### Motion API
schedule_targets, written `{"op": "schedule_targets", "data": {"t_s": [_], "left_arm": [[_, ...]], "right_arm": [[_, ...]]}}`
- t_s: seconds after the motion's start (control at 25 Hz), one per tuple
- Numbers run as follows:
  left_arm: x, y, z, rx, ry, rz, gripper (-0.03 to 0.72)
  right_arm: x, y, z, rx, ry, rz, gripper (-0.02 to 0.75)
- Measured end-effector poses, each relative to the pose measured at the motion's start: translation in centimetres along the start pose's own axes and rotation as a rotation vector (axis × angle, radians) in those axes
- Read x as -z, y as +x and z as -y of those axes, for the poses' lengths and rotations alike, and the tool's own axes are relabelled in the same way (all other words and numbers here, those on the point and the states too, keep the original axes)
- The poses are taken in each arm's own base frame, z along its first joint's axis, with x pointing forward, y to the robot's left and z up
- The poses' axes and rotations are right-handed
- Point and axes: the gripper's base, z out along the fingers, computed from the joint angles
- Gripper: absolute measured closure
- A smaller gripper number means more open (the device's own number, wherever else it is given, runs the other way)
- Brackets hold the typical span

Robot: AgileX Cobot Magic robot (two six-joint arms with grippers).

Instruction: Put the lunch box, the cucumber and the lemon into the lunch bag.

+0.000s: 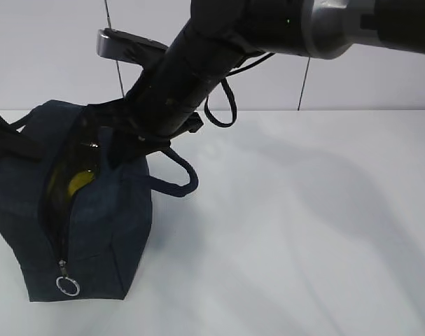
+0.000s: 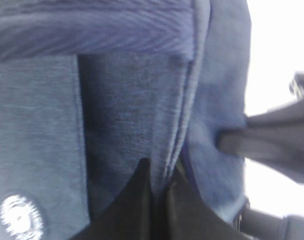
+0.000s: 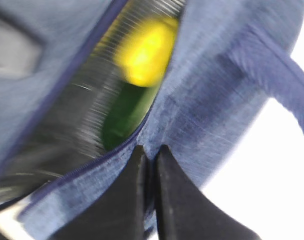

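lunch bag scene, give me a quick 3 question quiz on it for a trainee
1. True or false: the lunch bag has its top zipper fully closed.
2. Which items show through the bag's opening in the right wrist view? A) only the lemon B) the lemon and the cucumber C) neither
3. Fill in: the right gripper is pinching the bag's ____ at the edge of the opening.

Key
1. False: the top gapes open, with the ring pull at the near end.
2. B: yellow lemon above a dark green cucumber, against silvery lining.
3. Fabric: the jaws are closed on the blue cloth beside the zipper edge.
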Motion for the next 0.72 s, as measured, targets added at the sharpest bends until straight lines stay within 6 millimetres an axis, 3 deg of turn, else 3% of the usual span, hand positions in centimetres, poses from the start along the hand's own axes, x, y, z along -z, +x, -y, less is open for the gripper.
{"op": "schedule_targets", "data": {"t_s": [0.12,0.32,0.52,0.72], "left_arm": [[-0.5,0.1,0.4,-0.012,0.002,-0.015,0.691],[-2.4,0.7,2.0,-0.050,0.028,-0.067,0.691],[-3.6,0.7,3.8,-0.065,0.086,-0.074,0.691],[-4.6,0.1,7.0,-0.162,0.103,-0.088,0.692]], "right_arm": [[0.0,0.1,0.3,0.023,0.029,-0.010,0.728],[0.7,0.6,1.0,0.063,0.143,-0.069,0.736],[3.5,1.0,1.1,0.100,0.276,-0.116,0.738],[6.4,1.4,0.9,0.093,0.329,-0.148,0.738]]}}
